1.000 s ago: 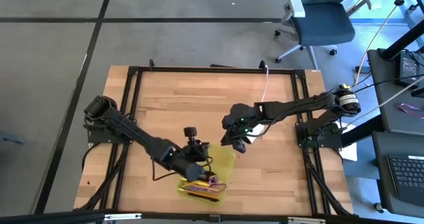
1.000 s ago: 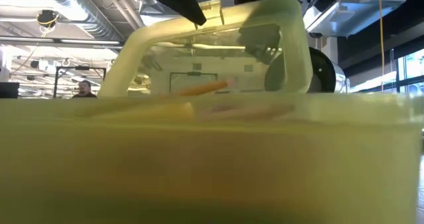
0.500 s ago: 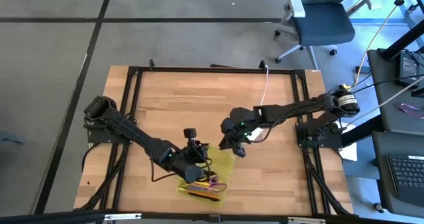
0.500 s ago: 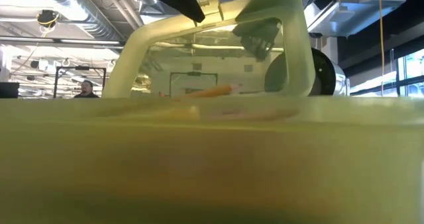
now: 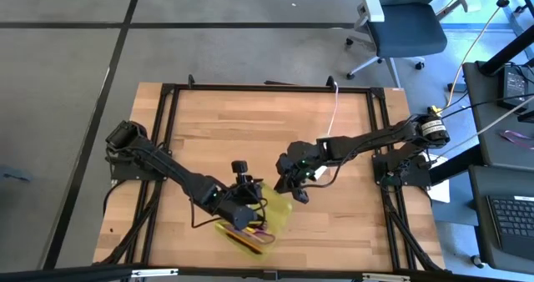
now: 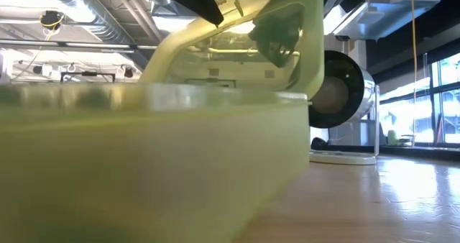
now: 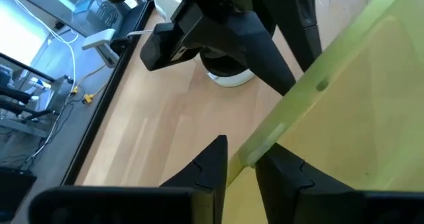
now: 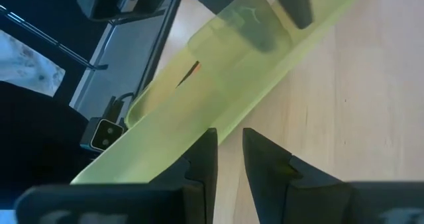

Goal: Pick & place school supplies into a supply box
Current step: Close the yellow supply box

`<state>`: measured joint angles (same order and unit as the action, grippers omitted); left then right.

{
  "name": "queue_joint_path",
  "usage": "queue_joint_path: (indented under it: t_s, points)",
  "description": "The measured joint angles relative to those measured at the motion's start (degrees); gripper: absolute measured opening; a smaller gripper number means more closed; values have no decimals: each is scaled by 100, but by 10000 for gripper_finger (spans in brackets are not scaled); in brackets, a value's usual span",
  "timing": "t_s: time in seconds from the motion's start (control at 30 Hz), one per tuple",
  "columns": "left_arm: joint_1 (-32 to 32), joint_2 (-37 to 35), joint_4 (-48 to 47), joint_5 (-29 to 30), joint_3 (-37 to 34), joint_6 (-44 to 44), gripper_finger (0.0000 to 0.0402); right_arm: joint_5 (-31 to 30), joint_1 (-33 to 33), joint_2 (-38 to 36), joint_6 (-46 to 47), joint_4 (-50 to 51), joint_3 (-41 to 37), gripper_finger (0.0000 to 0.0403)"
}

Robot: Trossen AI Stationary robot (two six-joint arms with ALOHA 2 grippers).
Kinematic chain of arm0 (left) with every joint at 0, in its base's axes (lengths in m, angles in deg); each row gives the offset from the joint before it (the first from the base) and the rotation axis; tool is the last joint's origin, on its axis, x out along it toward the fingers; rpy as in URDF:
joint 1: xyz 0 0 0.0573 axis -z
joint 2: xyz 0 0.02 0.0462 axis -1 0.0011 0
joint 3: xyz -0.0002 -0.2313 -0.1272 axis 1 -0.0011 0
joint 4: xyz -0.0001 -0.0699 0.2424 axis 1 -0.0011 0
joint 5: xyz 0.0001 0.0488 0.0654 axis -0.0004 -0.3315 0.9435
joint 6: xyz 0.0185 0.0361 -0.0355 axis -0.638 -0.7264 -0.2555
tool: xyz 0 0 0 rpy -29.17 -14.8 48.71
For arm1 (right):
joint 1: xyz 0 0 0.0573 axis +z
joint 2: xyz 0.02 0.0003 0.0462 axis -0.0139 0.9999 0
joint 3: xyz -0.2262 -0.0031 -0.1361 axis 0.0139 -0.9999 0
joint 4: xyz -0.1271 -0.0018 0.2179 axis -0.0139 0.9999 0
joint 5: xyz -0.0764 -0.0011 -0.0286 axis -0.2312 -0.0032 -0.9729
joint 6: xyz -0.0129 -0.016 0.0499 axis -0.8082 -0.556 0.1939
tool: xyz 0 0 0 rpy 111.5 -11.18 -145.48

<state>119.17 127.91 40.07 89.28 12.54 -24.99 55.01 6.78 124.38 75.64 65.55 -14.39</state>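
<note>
— What can't you make out?
— The supply box fills the low view right up to its left and bottom edges, so the bench under it is hidden there. Whatever lies inside is only a haze behind the wall.
— And from above?
— The supplies are a small tangle of yellow, orange and purple; too small to tell one from another.
— The white cylinder?
— Mostly in plain view, to the right of the box's raised end.

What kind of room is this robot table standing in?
Probably a lab or open workshop office: an office chair and a desk with a keyboard stand beside the wooden table, and bare ceiling ducts run overhead.
</note>
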Motion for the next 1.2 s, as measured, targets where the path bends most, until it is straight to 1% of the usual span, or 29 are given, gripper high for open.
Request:
queue_joint_path:
  t_s: [0.13,0.27,0.4,0.53,0.63,0.8,0.93,1.2]
  points:
    - [-58,-1,2,-86,0,2,91,12,4,0,-1,-34,0,77]
    - [-94,-2,-7,-141,0,-1,125,15,4,0,-4,-161,-2,77]
    - [-92,-2,4,-16,-2,-153,158,15,4,0,-12,-202,-2,77]
    - [-90,-2,149,87,-7,-486,176,25,5,71,-28,-281,-2,77]
    - [-90,-4,231,148,-7,-697,182,24,15,202,-126,-477,-2,77]
    - [-88,-20,226,113,-7,-706,180,20,20,367,-272,-687,-2,77]
    - [-85,-159,231,9,-7,-706,176,13,24,385,-438,-777,-2,77]
    - [-29,-358,68,-12,-5,-695,180,9,24,385,-437,-1033,-2,77]
